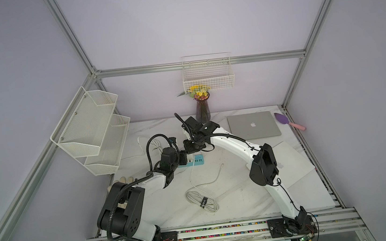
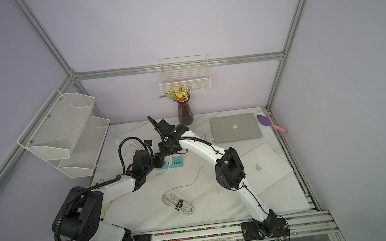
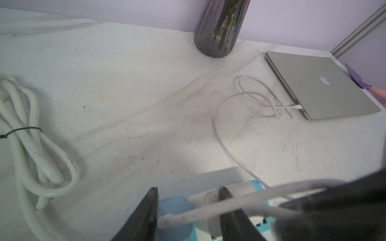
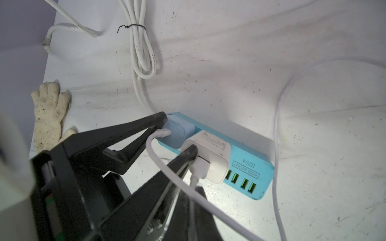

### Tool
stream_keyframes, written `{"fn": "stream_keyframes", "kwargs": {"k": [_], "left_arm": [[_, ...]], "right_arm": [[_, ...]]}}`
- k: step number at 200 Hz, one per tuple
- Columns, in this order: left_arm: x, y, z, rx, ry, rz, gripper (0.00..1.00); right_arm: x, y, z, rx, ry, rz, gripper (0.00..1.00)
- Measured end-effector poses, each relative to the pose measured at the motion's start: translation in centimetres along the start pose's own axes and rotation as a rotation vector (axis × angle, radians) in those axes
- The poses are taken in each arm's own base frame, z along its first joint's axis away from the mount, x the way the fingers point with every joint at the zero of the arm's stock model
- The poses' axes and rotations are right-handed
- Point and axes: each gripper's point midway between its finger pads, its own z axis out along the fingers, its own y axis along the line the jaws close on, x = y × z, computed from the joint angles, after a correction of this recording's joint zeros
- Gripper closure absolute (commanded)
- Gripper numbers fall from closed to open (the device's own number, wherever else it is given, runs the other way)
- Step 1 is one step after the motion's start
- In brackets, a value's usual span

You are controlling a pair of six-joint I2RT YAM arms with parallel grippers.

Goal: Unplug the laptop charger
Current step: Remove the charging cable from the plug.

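**Charger plugged in at mid-table, both grippers crowded over the strip**

A white marble table [image 1: 237, 204] stands inside lilac walls and an aluminium frame. The laptop charger [image 4: 211, 154] is plugged into the blue power strip [image 4: 248, 167] at the centre, just beside the light-blue adapter [image 4: 177, 133]. The left gripper [image 3: 189, 191] stands half open astride that adapter. The right gripper [image 1: 193, 149] is closed tight over the strip; whether it pinches a cable I cannot tell.

A closed laptop [image 1: 253, 125] lies far right, and a mesh shelf [image 1: 90, 127] overhangs the left edge. A vase [image 1: 202, 111] stands at the far wall, and a coiled cable [image 1: 201, 199] lies near. Bare marble shows to the right of the coil.
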Motion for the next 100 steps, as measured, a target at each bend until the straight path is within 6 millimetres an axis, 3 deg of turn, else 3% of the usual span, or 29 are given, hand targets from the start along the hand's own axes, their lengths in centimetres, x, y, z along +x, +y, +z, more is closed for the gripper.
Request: {"fn": "stream_keyframes", "kwargs": {"k": [100], "left_arm": [[-0.3, -0.8, 1.1, -0.016, 0.011, 0.020, 0.54]], "right_arm": [[-0.3, -0.7, -0.2, 0.001, -0.017, -0.021, 1.00]]}}
